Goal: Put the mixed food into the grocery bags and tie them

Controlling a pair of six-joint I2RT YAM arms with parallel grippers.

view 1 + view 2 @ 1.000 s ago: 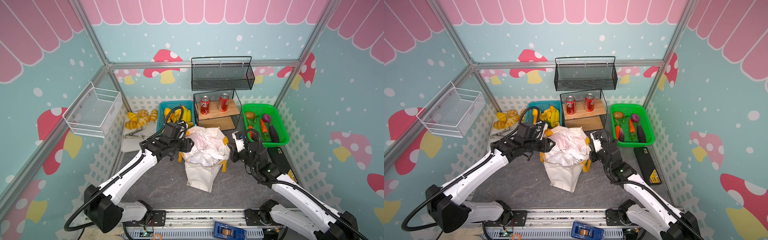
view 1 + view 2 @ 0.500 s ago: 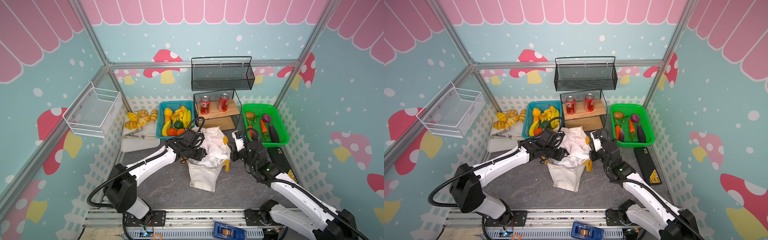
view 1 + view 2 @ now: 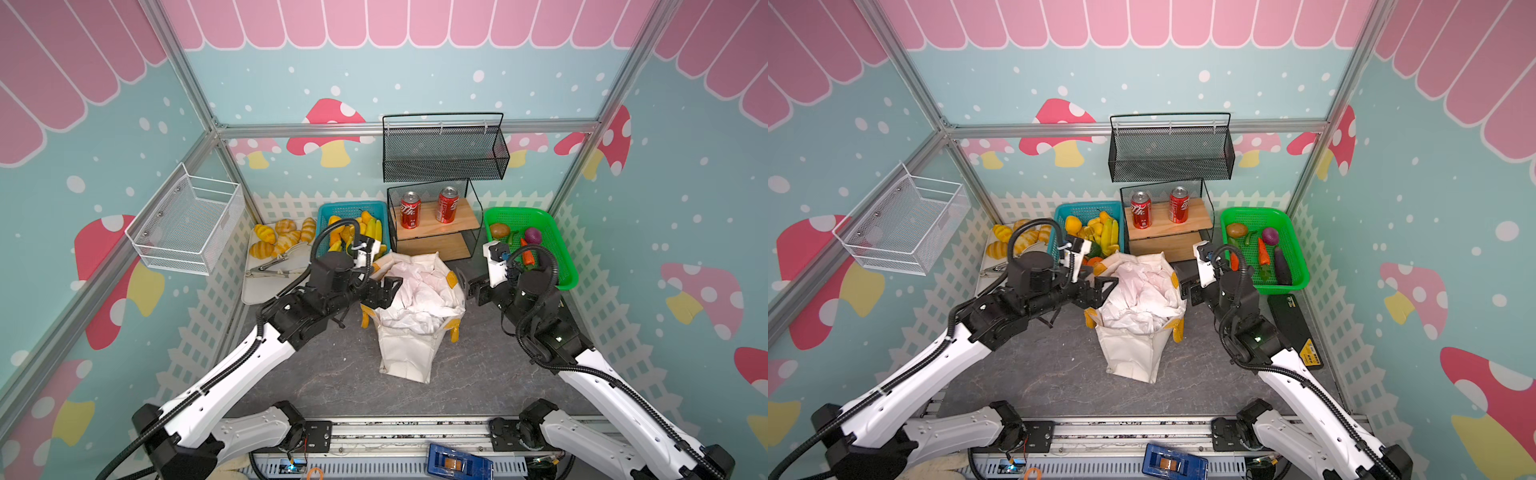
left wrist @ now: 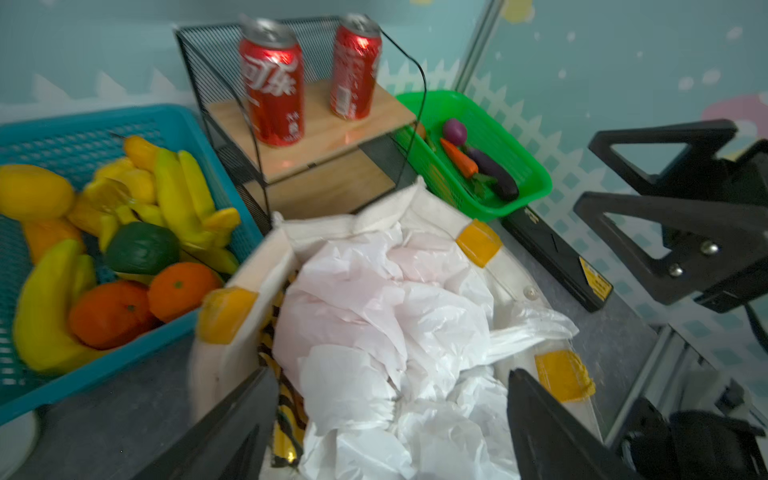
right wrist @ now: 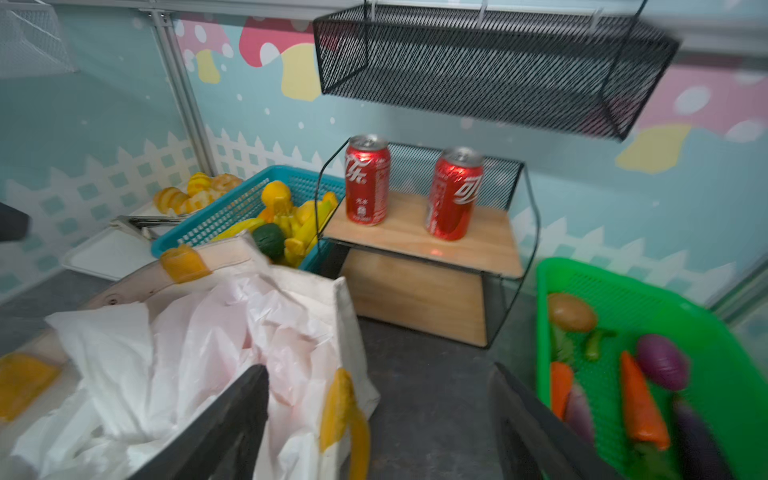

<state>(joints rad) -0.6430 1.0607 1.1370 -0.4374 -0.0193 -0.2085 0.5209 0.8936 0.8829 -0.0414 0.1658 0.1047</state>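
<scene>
Both pairs of fingers stand apart and hold nothing. Your left fingers (image 4: 241,428) hang over the left rim of the cream canvas tote with yellow handles (image 3: 405,353), and your right fingers (image 5: 232,419) sit just off its right rim.

The tote stands unsupported on the dark grey bench (image 3: 324,374). The thin crinkly white plastic carrier bag (image 3: 419,291) is stuffed in its mouth, with the black-and-yellow snack packet (image 4: 286,411) wedged beside it. I judge the soft tote may slump or tip. A finger pulling away could also snag the plastic and drag it out.

The orange toy carrot (image 3: 1262,251) and purple toy eggplant (image 4: 492,172) lie in the green plastic basket (image 3: 1254,211) — unpacked, and nothing looks tied.

A second ago your right fingers were together at the tote's rim — now they are parted. Your left arm, stretched low half a second ago, is raised.
</scene>
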